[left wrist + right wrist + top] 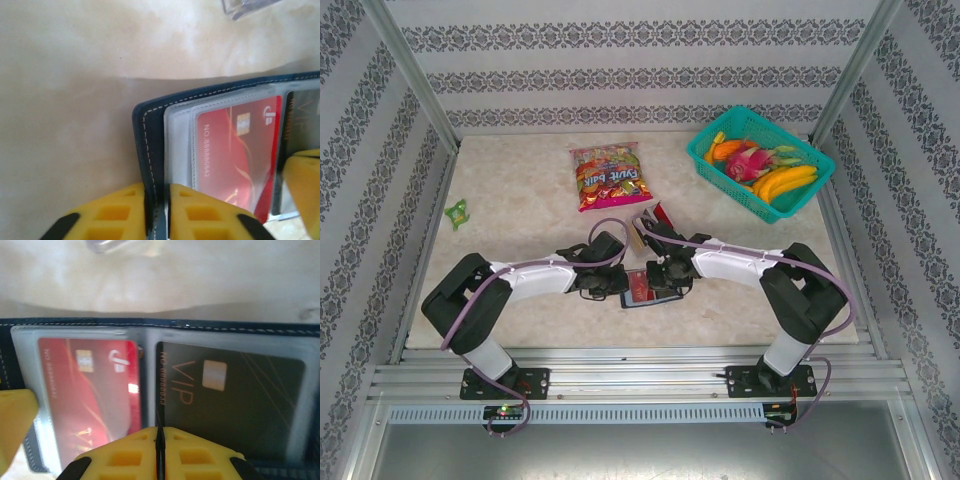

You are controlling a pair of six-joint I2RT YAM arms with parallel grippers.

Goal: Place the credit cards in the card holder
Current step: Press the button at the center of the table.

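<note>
your left gripper (158, 216) has its two yellow fingers closed narrowly on the stitched edge of the open navy card holder (148, 145), which lies on the pale table (65, 90). just beyond those fingers and to their right, a red card (235, 150) sits in a clear pocket. your right gripper (160, 452) has its fingers pressed together over the holder's middle, at the left edge of a black card (230, 395) in the neighbouring pocket; you cannot tell whether they pinch anything.
</note>
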